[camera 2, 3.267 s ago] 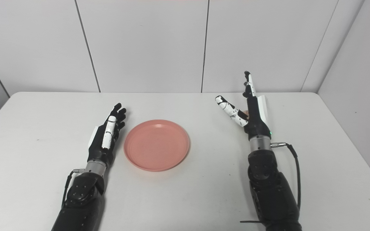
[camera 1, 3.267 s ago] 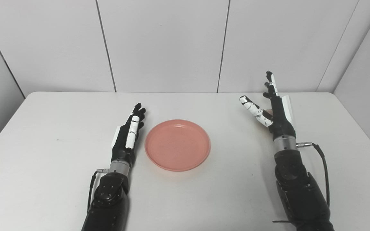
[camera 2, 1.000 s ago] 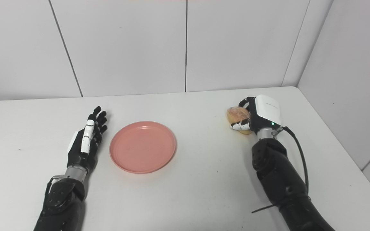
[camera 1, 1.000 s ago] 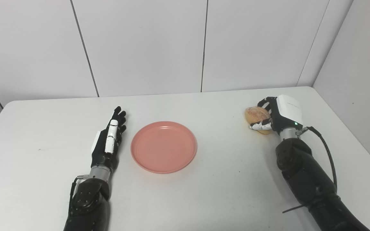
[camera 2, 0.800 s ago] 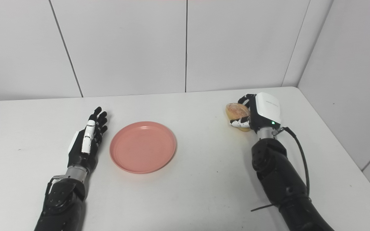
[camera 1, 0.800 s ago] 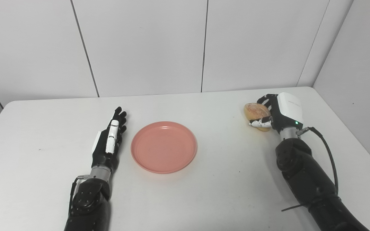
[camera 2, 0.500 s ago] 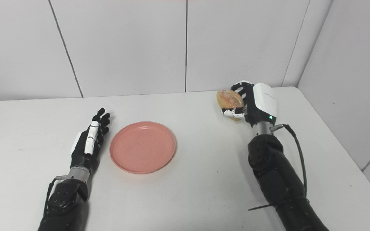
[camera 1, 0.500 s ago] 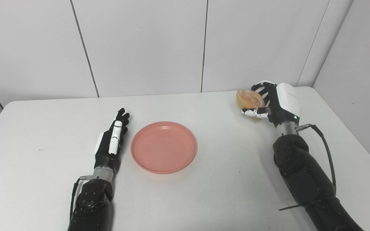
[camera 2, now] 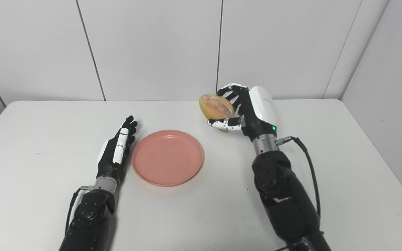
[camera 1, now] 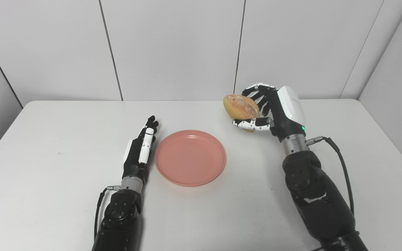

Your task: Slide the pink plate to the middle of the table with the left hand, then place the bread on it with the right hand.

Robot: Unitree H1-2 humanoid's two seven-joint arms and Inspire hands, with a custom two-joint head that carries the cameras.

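The pink plate [camera 1: 190, 157] lies flat near the middle of the white table [camera 1: 47, 146]. My left hand [camera 1: 139, 153] rests just left of the plate's rim, fingers straight and apart, holding nothing. My right hand [camera 1: 274, 111] is raised above the table to the right of the plate and behind it. It is shut on a round golden bread roll [camera 1: 241, 106], fingers on the far side and thumb across the near side. The roll hangs in the air, beyond the plate's far right rim.
White wall panels stand behind the table's far edge [camera 1: 187, 101]. A black cable [camera 1: 340, 167] loops off my right forearm. Bare tabletop [camera 2: 344, 167] lies on the right side and in front of the plate.
My right hand closed on the bread, lifted it off the table and carried it left toward the plate. The left hand stays beside the plate. The camera has shifted between frames.
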